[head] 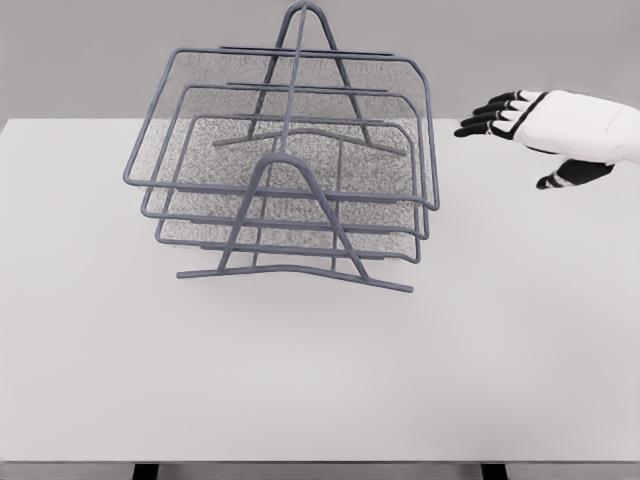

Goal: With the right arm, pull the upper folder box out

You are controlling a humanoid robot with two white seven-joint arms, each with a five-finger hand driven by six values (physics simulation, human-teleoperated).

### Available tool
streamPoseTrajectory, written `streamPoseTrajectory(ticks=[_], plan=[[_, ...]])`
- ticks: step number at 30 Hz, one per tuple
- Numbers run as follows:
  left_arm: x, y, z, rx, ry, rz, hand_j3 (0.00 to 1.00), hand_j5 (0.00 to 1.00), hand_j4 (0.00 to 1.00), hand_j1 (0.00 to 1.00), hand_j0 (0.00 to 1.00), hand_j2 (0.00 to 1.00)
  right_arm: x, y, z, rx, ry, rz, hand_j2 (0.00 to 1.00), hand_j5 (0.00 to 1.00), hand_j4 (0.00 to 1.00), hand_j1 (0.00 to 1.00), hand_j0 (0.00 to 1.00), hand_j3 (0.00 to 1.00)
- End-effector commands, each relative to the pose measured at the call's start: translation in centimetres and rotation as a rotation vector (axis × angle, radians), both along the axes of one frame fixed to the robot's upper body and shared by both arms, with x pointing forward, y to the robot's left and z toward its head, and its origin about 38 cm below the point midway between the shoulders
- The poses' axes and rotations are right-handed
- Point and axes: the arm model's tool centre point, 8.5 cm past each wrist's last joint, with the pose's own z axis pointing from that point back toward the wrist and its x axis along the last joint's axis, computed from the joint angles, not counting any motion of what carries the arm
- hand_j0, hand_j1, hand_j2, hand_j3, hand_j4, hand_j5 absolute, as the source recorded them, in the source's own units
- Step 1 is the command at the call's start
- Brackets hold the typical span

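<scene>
On the plain white tabletop [300, 380], a grey wire rack of 3 stacked mesh trays [285, 190] stands left of centre.

Its upper folder box [290, 120] sits fully seated in the frame, level with the 2 trays below. The white right hand with black fingers [530, 125] hovers close to the rack's right side, fingers spread and holding nothing. A flat grey wall [90, 50] backs the table.

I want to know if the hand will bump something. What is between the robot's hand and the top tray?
Nothing. In the head view, only bare table separates the right hand from the top tray.
</scene>
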Motion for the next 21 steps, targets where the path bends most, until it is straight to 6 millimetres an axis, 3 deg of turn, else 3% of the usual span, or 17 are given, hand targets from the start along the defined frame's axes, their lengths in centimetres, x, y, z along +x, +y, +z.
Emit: streamPoseTrajectory(ticks=[1, 3, 5, 7, 9, 12, 16, 21], plan=[[0.0, 0.0, 0.0, -0.001, 0.0, 0.0, 1.0, 1.0, 1.0, 1.0, 1.0, 1.0, 0.0, -0.2, -0.9, -0.001, 0.025, 0.037, 1.0, 1.0, 1.0, 1.0, 1.0, 1.0], [0.0, 0.0, 0.0, 0.0, 0.0, 0.0, 1.0, 1.0, 1.0, 1.0, 1.0, 1.0, 2.8, 2.2, -3.6, 0.047, 0.045, 0.028, 1.0, 1.0, 1.0, 1.0, 1.0, 1.0], [0.0, 0.0, 0.0, 0.0, 0.0, 0.0, 1.0, 1.0, 1.0, 1.0, 1.0, 1.0, 5.6, 4.0, -3.4, 0.077, 0.025, 0.012, 1.0, 1.0, 1.0, 1.0, 1.0, 1.0], [0.0, 0.0, 0.0, -0.001, 0.0, 0.0, 1.0, 1.0, 1.0, 1.0, 1.0, 1.0, 5.8, 6.4, -5.4, 0.033, 0.079, 0.063, 1.0, 1.0, 1.0, 1.0, 1.0, 1.0], [0.0, 0.0, 0.0, 0.0, 0.0, 0.0, 1.0, 1.0, 1.0, 1.0, 1.0, 1.0, 6.7, 7.6, -5.1, 0.015, 0.081, 0.08, 1.0, 1.0, 1.0, 1.0, 1.0, 1.0], [0.0, 0.0, 0.0, 0.0, 0.0, 0.0, 1.0, 1.0, 1.0, 1.0, 1.0, 1.0, 6.4, 8.6, -5.7, 0.015, 0.092, 0.104, 1.0, 1.0, 1.0, 1.0, 1.0, 1.0], [0.0, 0.0, 0.0, 0.0, 0.0, 0.0, 1.0, 1.0, 1.0, 1.0, 1.0, 1.0, 6.1, 8.4, -6.7, -0.001, 0.115, 0.104, 1.0, 1.0, 1.0, 1.0, 1.0, 1.0], [0.0, 0.0, 0.0, -0.001, 0.0, 0.0, 1.0, 1.0, 1.0, 1.0, 1.0, 1.0, 5.4, 3.4, -5.7, -0.081, 0.105, 0.022, 1.0, 1.0, 1.0, 1.0, 1.0, 1.0]])
